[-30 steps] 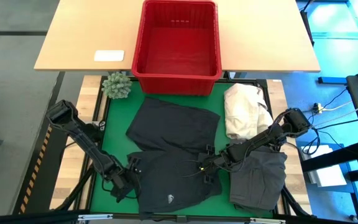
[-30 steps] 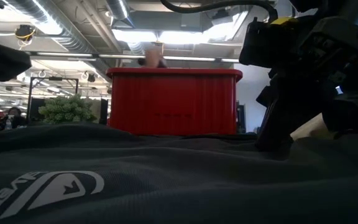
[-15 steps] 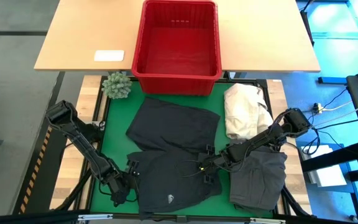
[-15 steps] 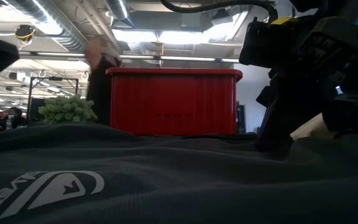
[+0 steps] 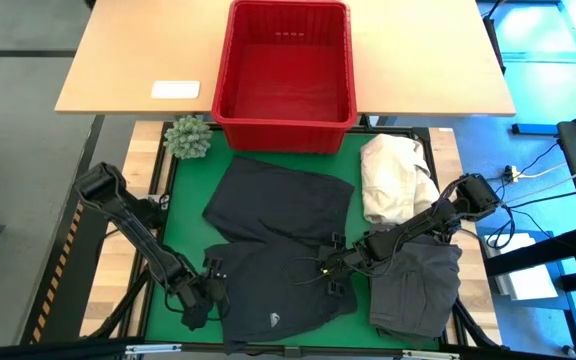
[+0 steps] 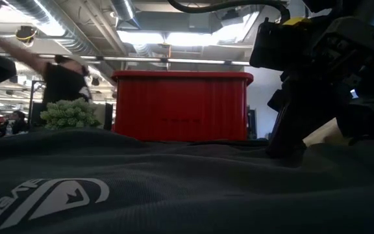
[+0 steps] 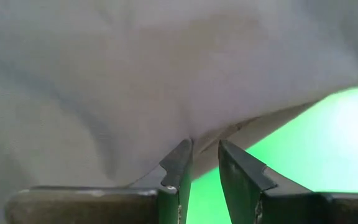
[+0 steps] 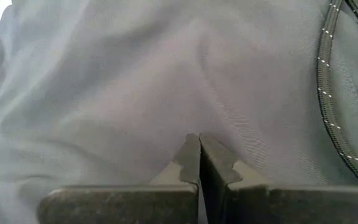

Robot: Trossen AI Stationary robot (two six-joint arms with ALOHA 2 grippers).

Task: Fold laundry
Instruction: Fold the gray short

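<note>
We saw 3 dark garments on the green mat. The black shorts with a white logo lay at the near edge, a second dark garment lay just beyond them toward the red basket, and a grey garment lay at the right side, below a cream cloth heap.

The left gripper sat low at the left edge of the black shorts. In its wrist view its fingers stood slightly apart with the cloth's edge at their tips, the green mat showing beside them; we could not tell whether they gripped the fabric.

The right gripper pressed on the right part of the black shorts, near a cord of the garment. Its fingers were clenched together, tips against the cloth, and we could not see any fold pinched between them.

A small green plant stood at the mat's far left corner, and the basket looked empty on the wooden table.
</note>
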